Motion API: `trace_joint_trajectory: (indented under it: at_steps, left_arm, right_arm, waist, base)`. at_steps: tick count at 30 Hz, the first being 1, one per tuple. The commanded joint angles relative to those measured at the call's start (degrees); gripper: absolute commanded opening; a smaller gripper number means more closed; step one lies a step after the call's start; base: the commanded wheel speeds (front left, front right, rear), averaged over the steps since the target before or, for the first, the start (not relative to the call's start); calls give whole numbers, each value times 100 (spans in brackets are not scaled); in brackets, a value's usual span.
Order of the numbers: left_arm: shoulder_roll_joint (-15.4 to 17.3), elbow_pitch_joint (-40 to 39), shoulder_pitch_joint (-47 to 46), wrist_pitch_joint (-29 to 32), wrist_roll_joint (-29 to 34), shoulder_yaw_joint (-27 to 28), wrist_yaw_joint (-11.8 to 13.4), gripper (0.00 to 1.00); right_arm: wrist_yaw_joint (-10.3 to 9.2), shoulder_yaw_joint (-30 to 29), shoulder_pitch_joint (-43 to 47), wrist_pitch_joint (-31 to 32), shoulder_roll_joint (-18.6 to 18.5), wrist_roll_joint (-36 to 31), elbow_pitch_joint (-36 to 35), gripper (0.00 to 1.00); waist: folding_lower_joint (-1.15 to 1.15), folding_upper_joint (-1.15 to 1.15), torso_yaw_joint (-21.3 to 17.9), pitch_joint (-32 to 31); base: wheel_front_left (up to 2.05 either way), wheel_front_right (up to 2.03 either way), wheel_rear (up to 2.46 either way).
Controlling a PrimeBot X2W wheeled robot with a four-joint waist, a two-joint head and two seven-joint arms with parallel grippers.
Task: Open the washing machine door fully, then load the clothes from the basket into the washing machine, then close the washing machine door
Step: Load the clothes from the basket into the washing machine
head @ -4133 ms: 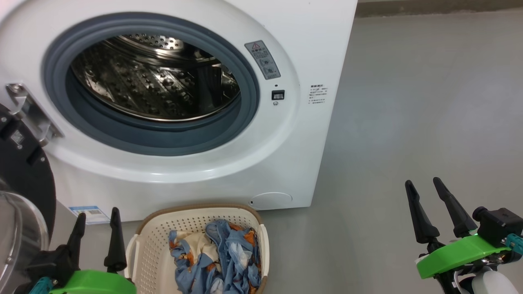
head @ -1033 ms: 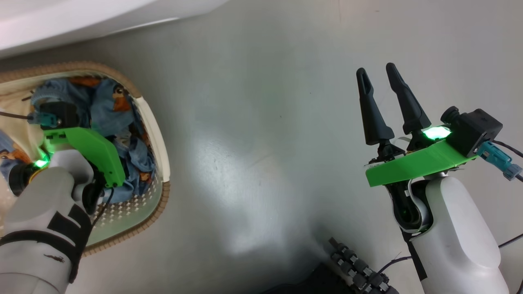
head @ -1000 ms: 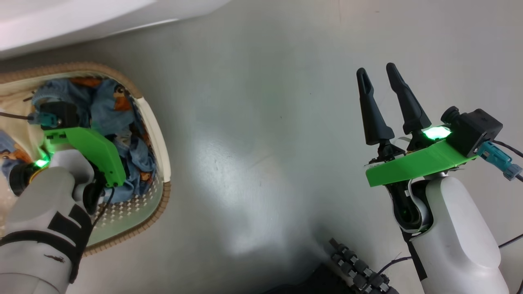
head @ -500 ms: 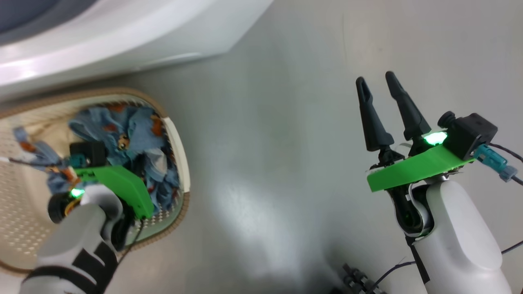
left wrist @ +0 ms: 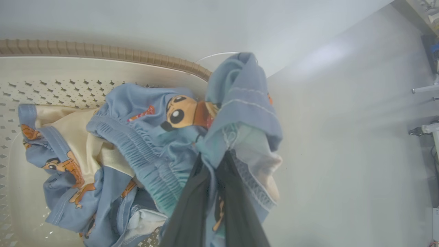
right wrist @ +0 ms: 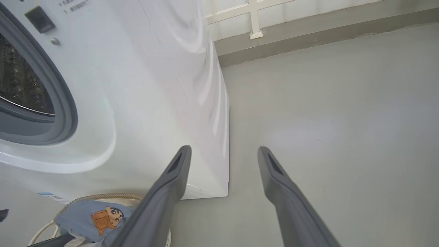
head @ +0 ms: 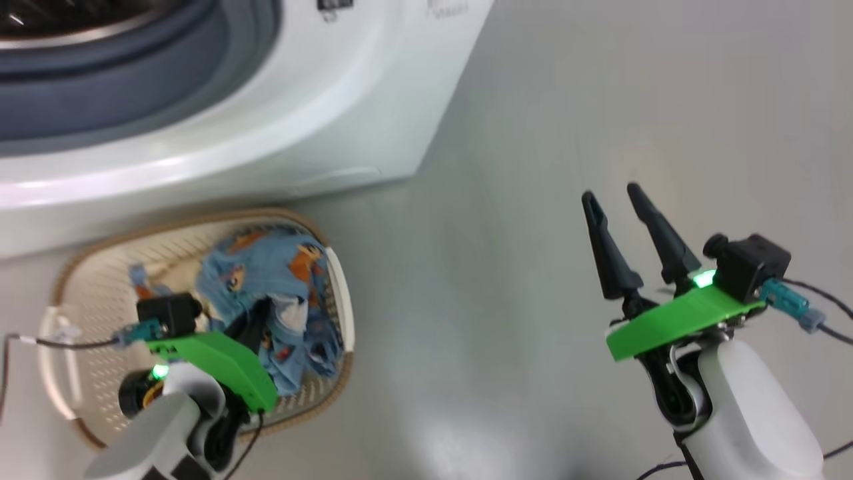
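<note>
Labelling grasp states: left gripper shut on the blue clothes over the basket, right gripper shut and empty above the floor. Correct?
One error: the right gripper is open, its fingers spread wide apart in the right wrist view. The rest holds: it is empty above the floor, and the left gripper is shut on the clothes over the basket.

Smooth grey floor (head: 546, 167) all around, glossy, with a pale patch of glare (head: 453, 433) low in the head view. In the right wrist view a darker grey skirting band (right wrist: 325, 37) runs along the floor's far edge, and above it are white bars (right wrist: 254, 17), possibly a window frame.
</note>
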Motion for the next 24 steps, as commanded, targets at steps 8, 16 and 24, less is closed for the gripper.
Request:
trace_joint_trajectory:
  at_steps: [8,16,24]
  left_arm:
    - [161,-901,651,-83,418,990,-9,0]
    - [-29,-1932,1440,-84,1494,2274,46,0]
    - [-137,-3023,2020,-85,2749,3063,348,0]
  right_arm:
    - [48,142,538,-44,-198,67,20,100]
    - [48,164,914,-44,-261,118,101,100]
    - [48,182,1102,-44,-349,169,110,100]
  waist:
    - [0,0,604,-1314]
    - [0,0,778,-1858]
    - [0,0,814,-2137]
  base:
    - [0,0,0]
    - [0,0,0]
    - [0,0,0]
